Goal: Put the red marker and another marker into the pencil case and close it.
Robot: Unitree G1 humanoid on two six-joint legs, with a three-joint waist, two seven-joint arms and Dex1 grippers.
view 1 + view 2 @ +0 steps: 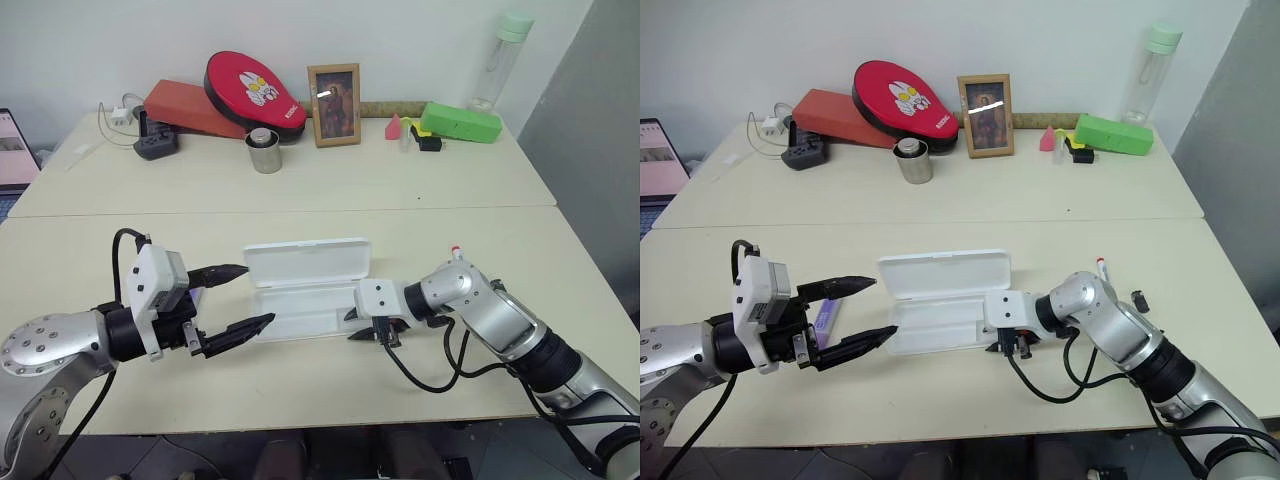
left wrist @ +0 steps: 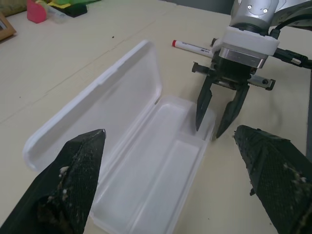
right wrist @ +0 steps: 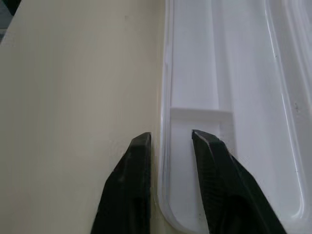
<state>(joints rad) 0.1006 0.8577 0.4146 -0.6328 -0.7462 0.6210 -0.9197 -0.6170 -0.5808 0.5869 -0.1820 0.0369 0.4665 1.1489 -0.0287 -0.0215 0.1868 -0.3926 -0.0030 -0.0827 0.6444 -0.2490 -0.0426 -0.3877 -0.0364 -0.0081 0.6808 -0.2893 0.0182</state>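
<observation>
The pencil case [image 1: 300, 312] lies open in the middle of the near table, its lid [image 1: 308, 262] tipped back and its tray empty. My left gripper [image 1: 258, 293] is open and points at the case's left end. The purple marker [image 1: 826, 318] lies on the table under its fingers. My right gripper [image 2: 208, 132] is at the case's right end, open, with one finger inside the tray and the other outside the rim [image 3: 163, 97]. The red marker [image 2: 195, 47] lies on the table just beyond my right wrist.
On the far table stand a metal cup [image 1: 265, 150], a picture frame [image 1: 334, 105], a red pad [image 1: 250, 90] on a brick-red box, a green box [image 1: 460, 122], a bottle [image 1: 503, 60] and a power strip [image 1: 155, 143]. A laptop [image 1: 15, 150] sits at the left edge.
</observation>
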